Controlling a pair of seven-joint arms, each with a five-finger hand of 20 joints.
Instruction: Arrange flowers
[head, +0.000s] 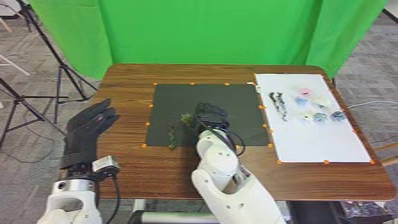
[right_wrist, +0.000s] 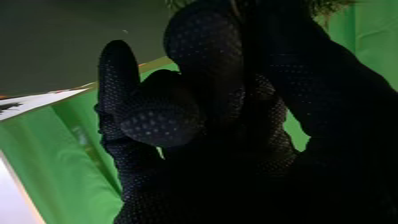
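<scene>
Risking a slip of the sprig (head: 186, 119) from the right robot hand (head: 210, 114), judging by so thin and bushy a hold right at the fingertips. Clamped on the sprig, by the look of it, with fingers curled round and green fuzz on both sides of the tips in the wrist view; cannot tell how firmly. Could twist or shed bits under too hard a pinch, or catch on the black mat (head: 249, 137) if dragged sideways too low. Could also brush the loose stem (head: 171, 136), lying just beside on the left and nearer, and roll it askew. Best to lift straight up before any turn.

Over on the right, resting on the white mat (head: 320, 145): pale flowers (head: 337, 115), a pink bloom (head: 306, 92) farther off, and a slim dark-and-white piece (head: 280, 106) to their left, in the way of a low sweep towards them. Hovering at the surface's (head: 124, 175) left, well apart: the left robot hand (head: 87, 127), fingers close together. Beyond the far edge, a green curtain (head: 213, 35), clear of the work.
</scene>
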